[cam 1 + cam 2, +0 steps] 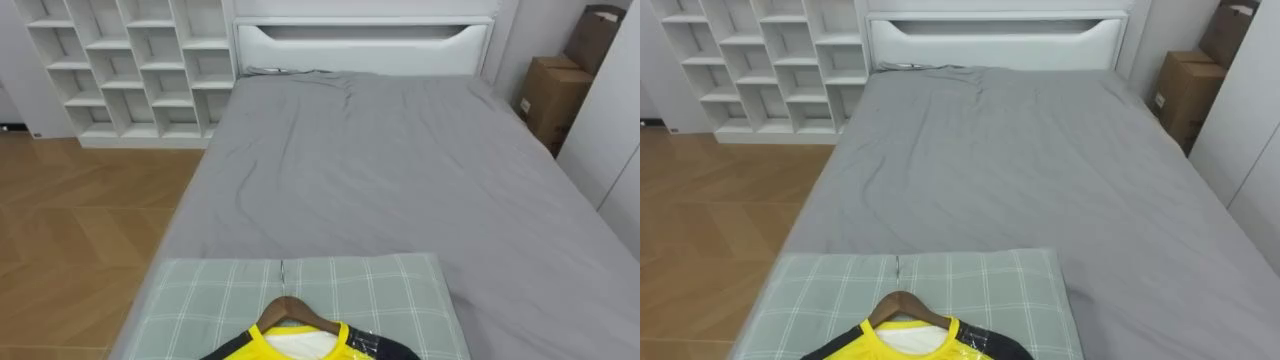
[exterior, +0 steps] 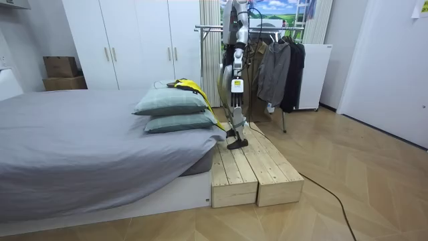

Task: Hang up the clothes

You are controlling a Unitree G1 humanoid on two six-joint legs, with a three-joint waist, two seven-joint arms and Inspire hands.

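Note:
A yellow shirt with dark sleeves lies on a wooden hanger atop a green checked pillow at the near end of the bed. The hanger's metal hook points towards the far end of the bed. In the room view the shirt rests on two stacked pillows. I stand upright on a wooden platform beside them, facing the bed. My left hand hangs by my side, away from the shirt. Behind me stands a clothes rail with dark garments.
The grey bed stretches ahead to a white headboard. A white cubby shelf stands at the far left over wood floor. Cardboard boxes sit at the far right beside white wardrobes.

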